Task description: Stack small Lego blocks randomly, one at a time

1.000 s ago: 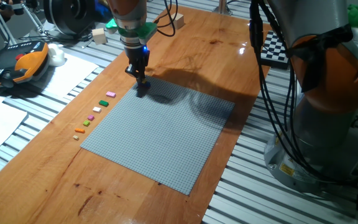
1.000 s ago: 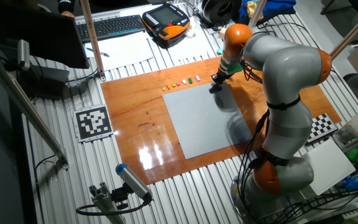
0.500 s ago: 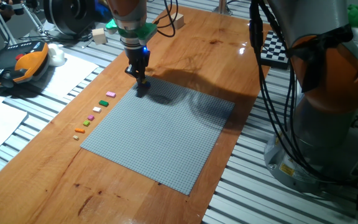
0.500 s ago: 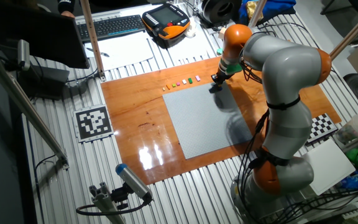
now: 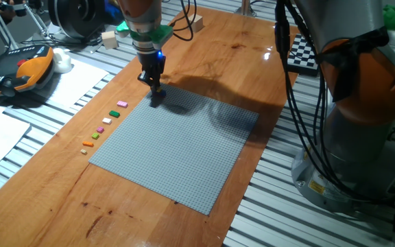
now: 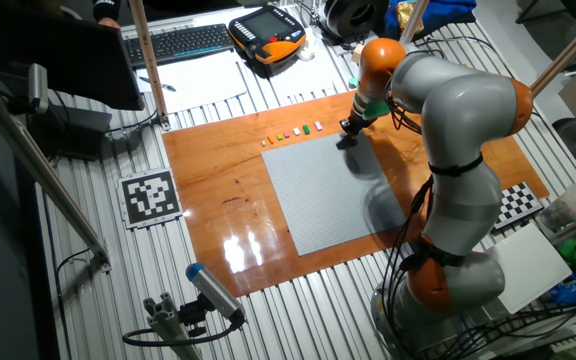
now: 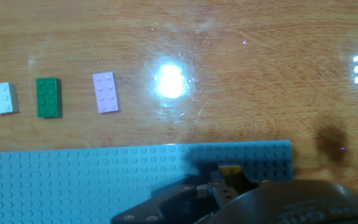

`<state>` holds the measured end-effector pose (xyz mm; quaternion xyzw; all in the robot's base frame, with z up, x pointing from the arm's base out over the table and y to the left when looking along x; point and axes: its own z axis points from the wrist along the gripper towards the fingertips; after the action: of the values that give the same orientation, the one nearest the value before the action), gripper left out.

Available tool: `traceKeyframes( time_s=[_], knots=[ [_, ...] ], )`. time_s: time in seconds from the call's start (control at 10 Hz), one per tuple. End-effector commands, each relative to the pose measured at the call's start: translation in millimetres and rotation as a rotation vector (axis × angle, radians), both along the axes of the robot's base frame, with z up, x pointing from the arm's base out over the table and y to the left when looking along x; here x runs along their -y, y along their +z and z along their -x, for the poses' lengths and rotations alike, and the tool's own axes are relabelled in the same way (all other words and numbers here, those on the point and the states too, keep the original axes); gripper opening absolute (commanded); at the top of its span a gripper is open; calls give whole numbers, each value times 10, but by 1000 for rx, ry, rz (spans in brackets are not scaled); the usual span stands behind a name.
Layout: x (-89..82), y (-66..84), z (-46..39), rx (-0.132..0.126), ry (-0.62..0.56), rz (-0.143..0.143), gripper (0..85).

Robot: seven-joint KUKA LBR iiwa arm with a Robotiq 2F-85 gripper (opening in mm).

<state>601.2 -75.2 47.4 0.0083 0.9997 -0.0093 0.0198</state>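
My gripper (image 5: 154, 94) stands low over the far corner of the grey baseplate (image 5: 177, 147), also seen in the other fixed view (image 6: 347, 137). In the hand view the dark fingers (image 7: 191, 194) are close together with a small yellow Lego block (image 7: 230, 168) at their tips, down on the baseplate (image 7: 73, 180) near its corner. A row of small Lego blocks lies on the wood beside the plate: pink (image 5: 122, 104), green (image 5: 114, 113), white (image 5: 106, 121) and orange (image 5: 87, 144) among them. The hand view shows the lilac-pink (image 7: 105, 92), green (image 7: 48, 97) and white (image 7: 3, 98) ones.
A wooden cube (image 5: 110, 39) and another (image 5: 196, 24) sit at the far table edge. An orange-black pendant (image 5: 19, 72) and papers lie to the left. The arm's base (image 5: 362, 130) stands to the right, with a checkerboard (image 5: 300, 51) near it.
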Motion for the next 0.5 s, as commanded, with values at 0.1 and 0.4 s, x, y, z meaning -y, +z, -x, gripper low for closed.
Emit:
traceKeyframes(
  time_s=[0.1, 0.4],
  knots=[
    [8, 6, -4, 4, 1, 7, 0],
    [6, 6, -6, 6, -1, 9, 170]
  ],
)
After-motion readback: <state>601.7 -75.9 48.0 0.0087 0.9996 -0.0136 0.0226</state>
